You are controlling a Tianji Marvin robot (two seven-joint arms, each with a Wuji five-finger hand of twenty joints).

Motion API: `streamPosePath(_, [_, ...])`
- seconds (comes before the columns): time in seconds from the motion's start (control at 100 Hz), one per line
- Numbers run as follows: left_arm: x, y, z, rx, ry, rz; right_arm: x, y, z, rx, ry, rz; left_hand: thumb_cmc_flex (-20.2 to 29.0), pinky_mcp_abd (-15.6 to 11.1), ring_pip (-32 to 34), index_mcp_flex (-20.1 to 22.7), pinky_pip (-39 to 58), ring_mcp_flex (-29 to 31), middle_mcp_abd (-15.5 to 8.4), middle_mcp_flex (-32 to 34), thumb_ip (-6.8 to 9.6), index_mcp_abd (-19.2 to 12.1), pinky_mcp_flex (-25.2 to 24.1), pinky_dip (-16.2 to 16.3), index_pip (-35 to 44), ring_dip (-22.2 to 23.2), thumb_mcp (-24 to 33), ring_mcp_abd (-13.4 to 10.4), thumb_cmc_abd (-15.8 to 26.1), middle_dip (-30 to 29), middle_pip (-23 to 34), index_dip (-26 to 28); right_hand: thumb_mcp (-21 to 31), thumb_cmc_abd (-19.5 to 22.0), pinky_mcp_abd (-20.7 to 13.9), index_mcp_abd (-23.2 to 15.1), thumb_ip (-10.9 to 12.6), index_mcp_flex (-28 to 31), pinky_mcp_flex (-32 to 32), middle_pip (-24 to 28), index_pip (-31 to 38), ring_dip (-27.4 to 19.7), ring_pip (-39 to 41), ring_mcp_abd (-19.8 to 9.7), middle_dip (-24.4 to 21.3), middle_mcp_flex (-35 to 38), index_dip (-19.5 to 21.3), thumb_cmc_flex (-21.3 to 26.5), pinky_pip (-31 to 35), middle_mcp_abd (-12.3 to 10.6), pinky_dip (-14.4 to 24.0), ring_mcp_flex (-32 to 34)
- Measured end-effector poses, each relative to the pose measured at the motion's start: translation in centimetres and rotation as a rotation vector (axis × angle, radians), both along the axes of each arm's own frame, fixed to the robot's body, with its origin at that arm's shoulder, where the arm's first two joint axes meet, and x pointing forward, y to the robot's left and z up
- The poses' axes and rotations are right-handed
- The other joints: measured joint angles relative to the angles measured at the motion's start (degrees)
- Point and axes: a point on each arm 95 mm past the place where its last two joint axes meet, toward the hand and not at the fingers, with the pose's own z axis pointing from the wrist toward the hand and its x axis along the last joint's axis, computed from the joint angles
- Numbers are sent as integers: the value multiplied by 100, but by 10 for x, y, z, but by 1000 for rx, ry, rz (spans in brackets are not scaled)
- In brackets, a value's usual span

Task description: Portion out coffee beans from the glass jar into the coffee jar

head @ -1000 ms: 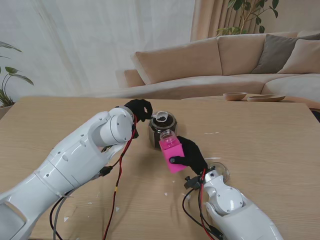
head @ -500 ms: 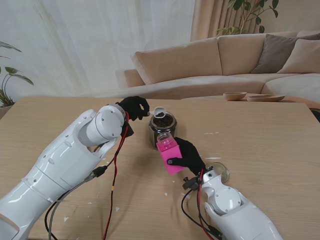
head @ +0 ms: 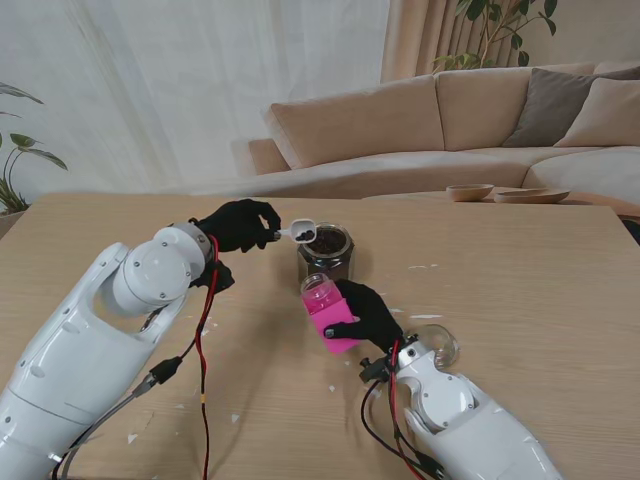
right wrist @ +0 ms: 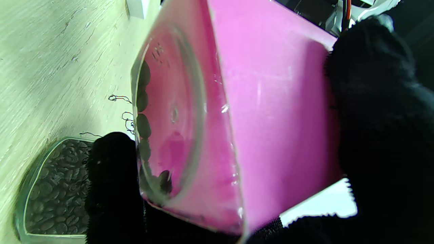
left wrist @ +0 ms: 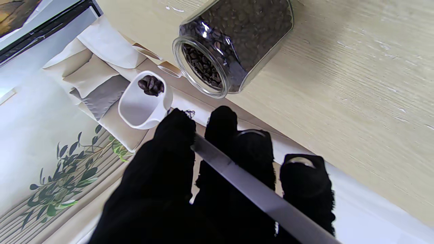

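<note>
1. Table (head: pixel 520 260): light wood grain.
2. Beige sofa (head: pixel 400 140) beyond the table's far edge, grey cushion (head: pixel 550 105) at its right end.
3. Sheer white curtains (head: pixel 150 90) pass daylight.
4. Potted plants: far-right corner (head: pixel 500 30), left edge (head: pixel 15 165).

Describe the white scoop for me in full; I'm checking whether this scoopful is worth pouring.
The white scoop is a small, smooth, plastic-looking cup on a long flat handle. Its bowl faces up and holds only a few coffee beans, far from full. The left hand pinches the handle between black-gloved fingers. The scoop is in the air, beside the mouth of the glass jar rather than inside it, touching nothing but the hand.
</note>
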Motion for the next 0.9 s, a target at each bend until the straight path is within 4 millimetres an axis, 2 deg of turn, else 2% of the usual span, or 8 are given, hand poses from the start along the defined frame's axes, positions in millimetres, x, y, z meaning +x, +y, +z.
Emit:
streamPosePath(0.32, [-29,20,4,-47,-37,-56,0,7,-3,16,6,24,0,3,0,0,0,0,13,0,0,0,-9,0,0,0,3,17,0,0,0,-22,0,0,0,0,0,0,0,0,0,0,0,0,0,0,0,0,0,0,0,0])
streamPosePath(0.62, [-47,19,-2,-71,-55,-95,1,12,-5,63,41,45,0,4,0,0,0,0,17,0,0,2,-10,0,0,0,5,30,0,-1,0,-23,0,0,0,0,0,0,0,0,0,0,0,0,0,0,0,0,0,0,0,0])
streamPosePath(0.9, [-55,14,-2,-76,-84,-122,2,17,-8,68,56,65,0,5,0,0,0,0,18,0,0,3,-10,0,0,-1,5,33,0,-1,0,-23,0,0,0,0,0,0,-1,0,0,0,0,0,0,0,0,0,0,0,0,0])
